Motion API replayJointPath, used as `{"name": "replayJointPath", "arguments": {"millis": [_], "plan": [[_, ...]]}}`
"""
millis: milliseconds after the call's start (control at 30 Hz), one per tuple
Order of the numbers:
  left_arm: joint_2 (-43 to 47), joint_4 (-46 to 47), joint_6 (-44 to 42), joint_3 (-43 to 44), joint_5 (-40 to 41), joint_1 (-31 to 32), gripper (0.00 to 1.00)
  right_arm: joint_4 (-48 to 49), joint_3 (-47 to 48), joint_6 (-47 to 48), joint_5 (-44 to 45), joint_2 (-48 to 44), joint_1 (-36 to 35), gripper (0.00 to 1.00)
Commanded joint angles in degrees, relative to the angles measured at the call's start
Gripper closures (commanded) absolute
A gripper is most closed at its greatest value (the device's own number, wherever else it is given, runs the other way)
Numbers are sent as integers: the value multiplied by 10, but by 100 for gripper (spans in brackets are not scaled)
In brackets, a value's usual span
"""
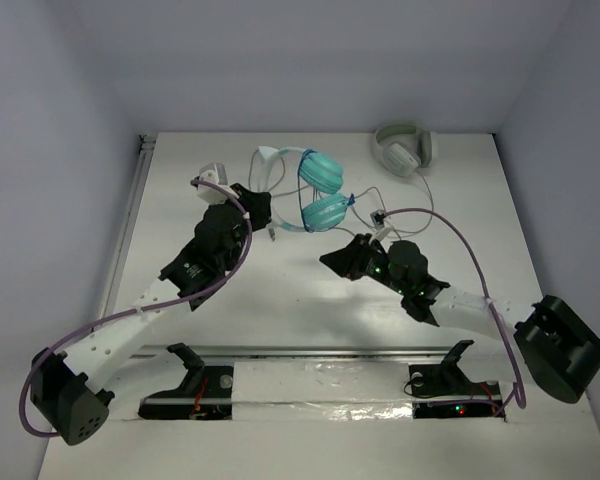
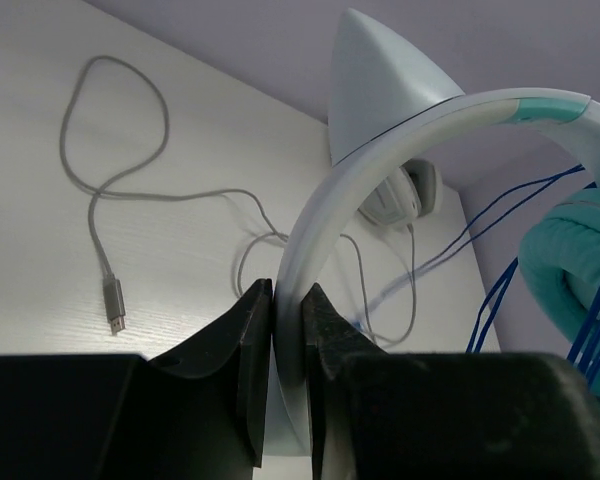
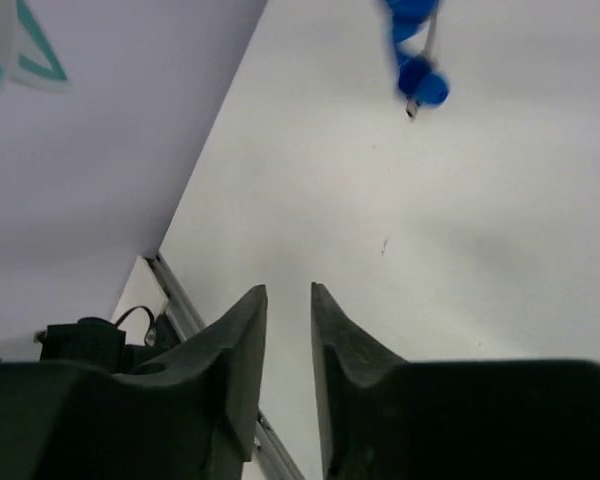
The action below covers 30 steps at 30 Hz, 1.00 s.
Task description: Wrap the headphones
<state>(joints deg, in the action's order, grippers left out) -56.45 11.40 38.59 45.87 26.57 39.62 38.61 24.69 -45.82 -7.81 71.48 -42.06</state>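
Observation:
The headphones (image 1: 315, 190) have teal ear cups (image 2: 570, 265) and a white headband (image 2: 380, 140), and are held up above the table at the back centre. My left gripper (image 1: 263, 207) is shut on the headband, which is pinched between its fingertips (image 2: 290, 300). Strands of thin blue cable (image 2: 500, 290) run across the ear cup. My right gripper (image 1: 332, 260) hovers below and right of the cups. Its jaws (image 3: 288, 290) stand a little open with nothing between them. A blurred blue plug (image 3: 417, 80) hangs ahead of it.
Grey-white headphones (image 1: 405, 150) lie at the back right. Their grey cable (image 2: 130, 190) loops over the table and ends in a plug (image 2: 113, 303). A metal rail (image 1: 130, 200) runs along the table's left edge. White walls enclose the table.

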Motion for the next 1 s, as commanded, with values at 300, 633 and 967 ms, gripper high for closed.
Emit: {"name": "replayJointPath", "arguments": {"millis": [300,633,967], "plan": [[-2,-99,-50,171,-83,13,100,-11,52,129,19,-67,27,43],[-1,-113,-44,197,-127,19,100,-3,81,167,-5,-57,60,33],[-4,-110,-33,195,-117,60,100,74,136,167,-42,8,60,40]]}}
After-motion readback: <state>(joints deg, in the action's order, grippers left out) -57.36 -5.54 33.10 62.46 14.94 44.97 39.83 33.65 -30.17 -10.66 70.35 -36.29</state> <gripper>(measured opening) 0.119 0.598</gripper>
